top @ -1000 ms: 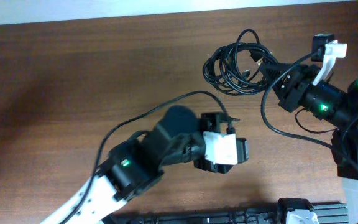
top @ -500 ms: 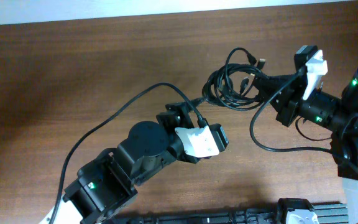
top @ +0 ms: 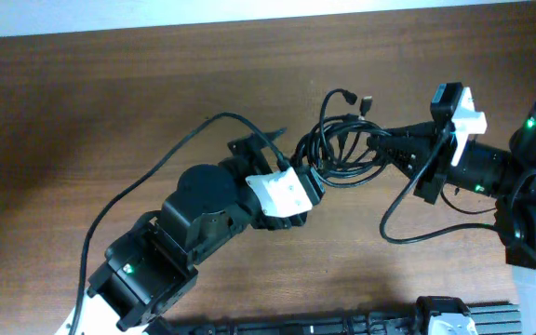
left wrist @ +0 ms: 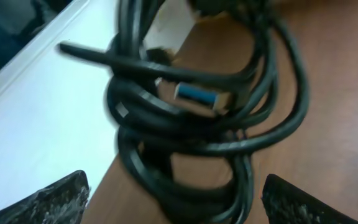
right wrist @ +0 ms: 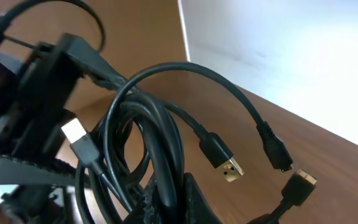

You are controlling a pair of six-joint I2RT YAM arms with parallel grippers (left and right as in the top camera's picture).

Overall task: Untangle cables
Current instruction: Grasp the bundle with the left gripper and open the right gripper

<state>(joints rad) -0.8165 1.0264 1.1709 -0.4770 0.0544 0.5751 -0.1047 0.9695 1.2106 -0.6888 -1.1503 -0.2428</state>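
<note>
The right gripper (top: 380, 144) is closed on the cables (top: 335, 154), a knotted bundle spreading ahead of its tips. The left gripper (top: 287, 160) stands wide open, the bundle just in front, between its fingers (left wrist: 58, 196).

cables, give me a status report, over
Left hand open, fingers either side of the cables. Right hand shut on them. Bundle knotted, plugs sticking out. Nothing else in the way.

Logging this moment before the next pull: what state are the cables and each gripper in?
cables, tangled together in one bunch.
left gripper, open, facing the cables.
right gripper, shut on the cables.
</note>
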